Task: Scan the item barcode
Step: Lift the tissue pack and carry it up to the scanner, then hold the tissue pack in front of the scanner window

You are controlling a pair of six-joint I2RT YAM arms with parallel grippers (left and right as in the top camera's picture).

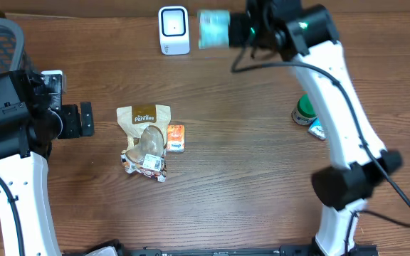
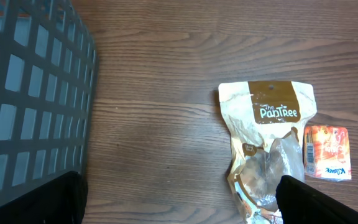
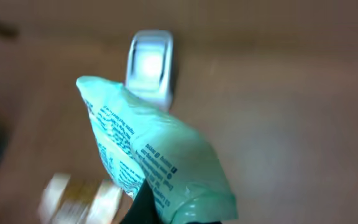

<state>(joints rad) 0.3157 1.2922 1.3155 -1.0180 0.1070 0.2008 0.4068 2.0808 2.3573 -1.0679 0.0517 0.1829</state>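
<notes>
My right gripper [image 1: 242,32] is shut on a mint-green tube-like item [image 1: 214,29] with printed text, held in the air just right of the white barcode scanner [image 1: 174,30] at the table's far edge. In the right wrist view the item [image 3: 148,155] fills the centre, its printed side towards the camera, with the scanner [image 3: 149,65] just beyond its tip. No barcode is legible. My left gripper [image 1: 84,119] stands open at the left, nothing between its fingers [image 2: 303,199].
A brown PanTree snack bag [image 1: 144,128] lies mid-table with a small orange packet [image 1: 176,137] beside it. A green can [image 1: 306,109] and a blue packet [image 1: 317,129] sit at the right. A dark mesh basket [image 2: 30,93] stands at the far left.
</notes>
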